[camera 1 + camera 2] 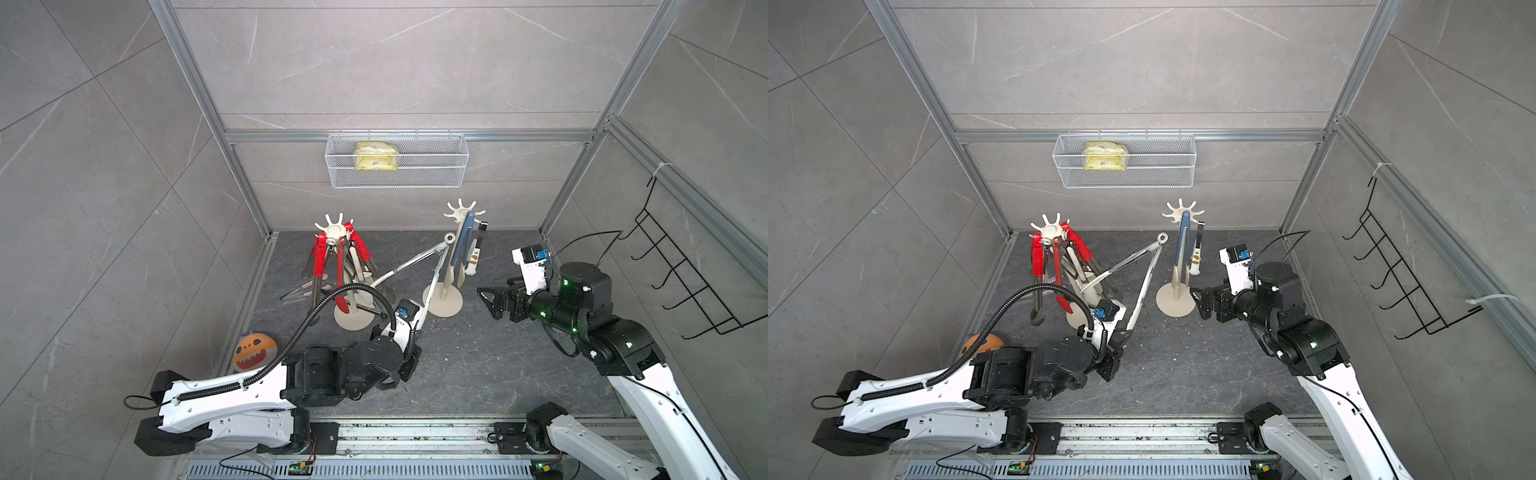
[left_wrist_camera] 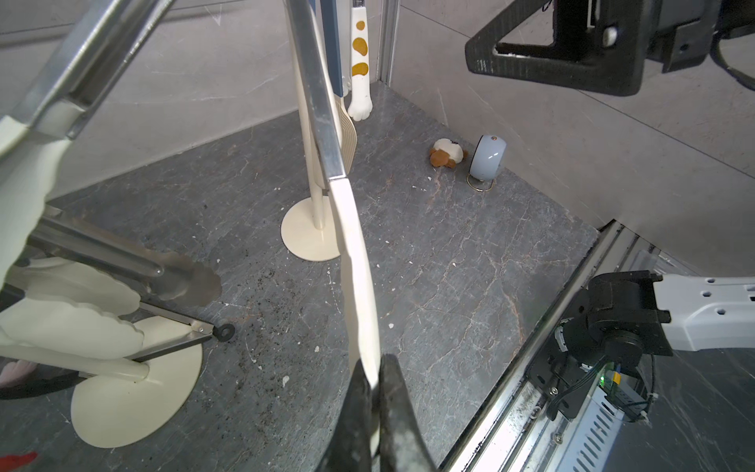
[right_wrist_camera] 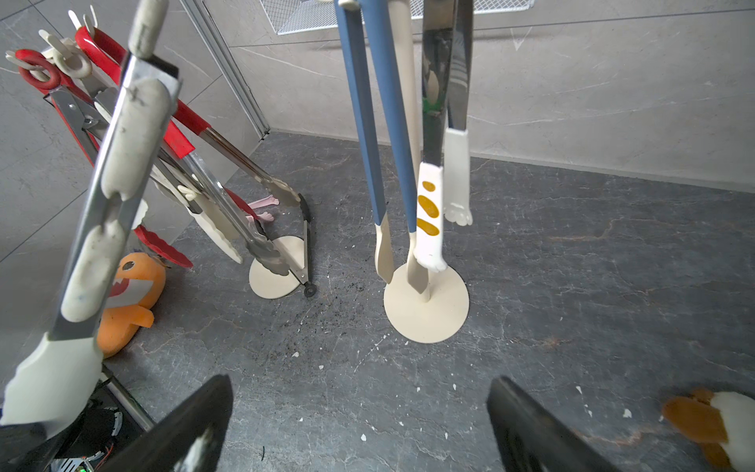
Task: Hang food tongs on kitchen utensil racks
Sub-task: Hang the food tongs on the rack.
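My left gripper (image 2: pixel 374 412) was clamped tight on one cream tip of the steel tongs (image 1: pixel 436 274). They stood spread in a V between the left rack (image 1: pixel 333 230) and the right rack (image 1: pixel 459 212). Their ring (image 1: pixel 449 237) pointed up, near the right rack but on no hook. My right gripper (image 1: pixel 487 302) hung wide open and empty near that rack's stand.

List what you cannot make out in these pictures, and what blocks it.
- Left gripper: largely hidden under its wrist in both top views.
- Pink tong tips: handles behind red tongs, right wrist view.
- Yellow packet: print too small, top views.
- Blue tongs: hanging end cut off, right wrist view.
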